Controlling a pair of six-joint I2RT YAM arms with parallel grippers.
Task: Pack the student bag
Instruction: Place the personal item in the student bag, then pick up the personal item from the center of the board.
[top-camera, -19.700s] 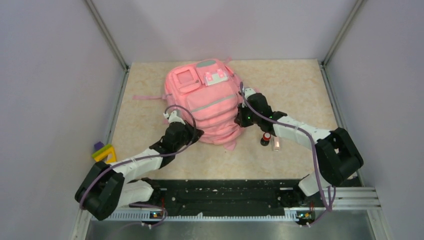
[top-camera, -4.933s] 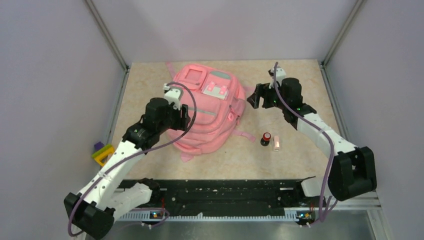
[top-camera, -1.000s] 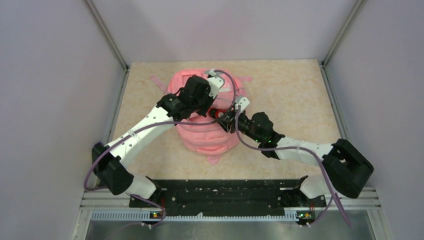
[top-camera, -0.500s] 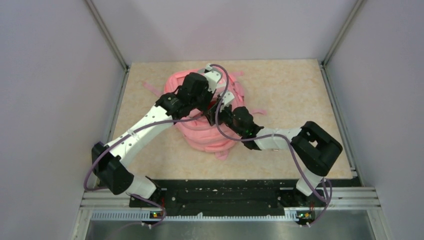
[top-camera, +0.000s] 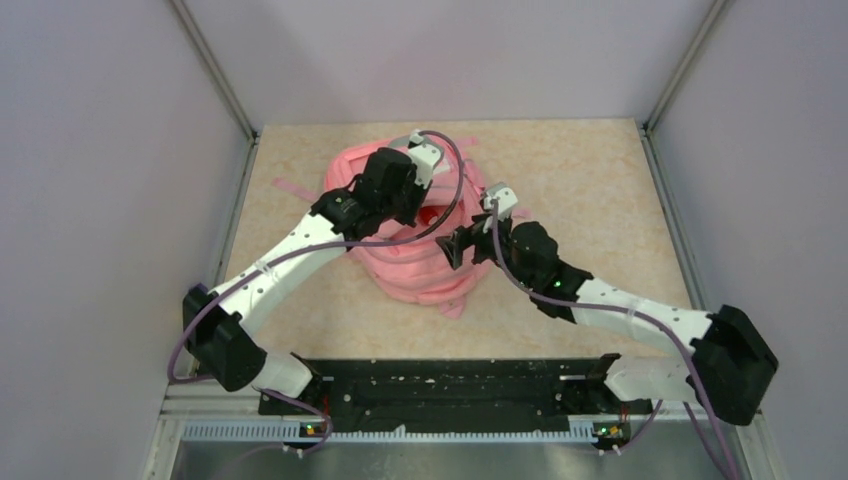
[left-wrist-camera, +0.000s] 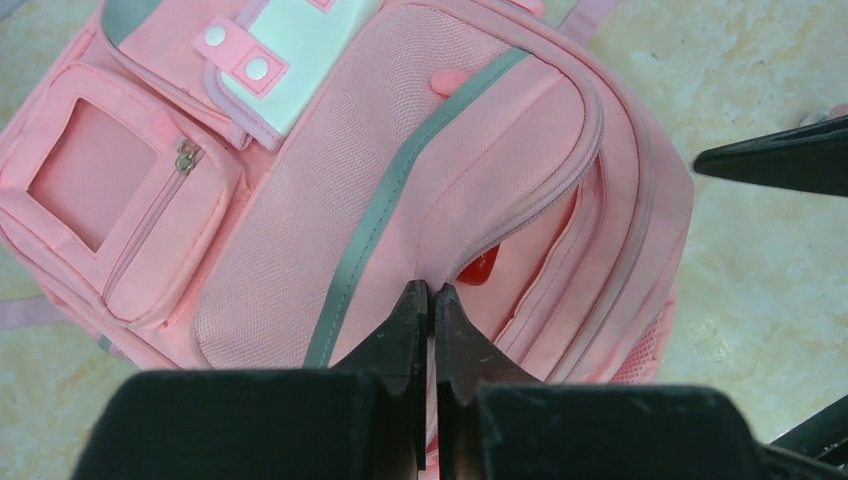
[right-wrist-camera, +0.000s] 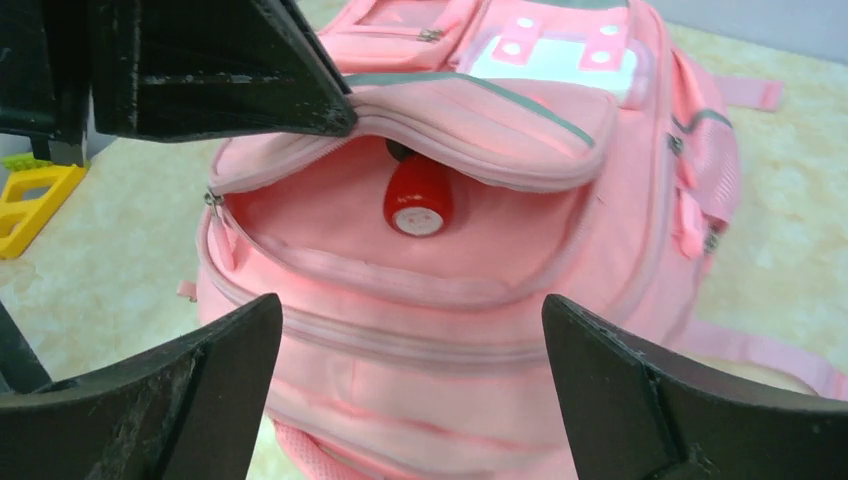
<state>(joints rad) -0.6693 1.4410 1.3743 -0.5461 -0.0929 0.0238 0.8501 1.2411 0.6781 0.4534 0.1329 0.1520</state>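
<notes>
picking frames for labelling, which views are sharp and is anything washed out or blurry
Top external: soft even light, the large soft pink fabric backpack looks oversaturated, seams washed out. Left wrist: its weave is sharp; the shut black jaws are dark. Right wrist: the small red cylinder with a white end in the open pocket is crisp; the wide-open jaws are dark, slightly soft.

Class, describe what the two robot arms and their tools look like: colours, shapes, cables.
Both the left arm and right arm have white links joined by bulky black joints, with a purple cable looping along each. The left tool and right tool have black, wedge-shaped fingers tapering to points.
</notes>
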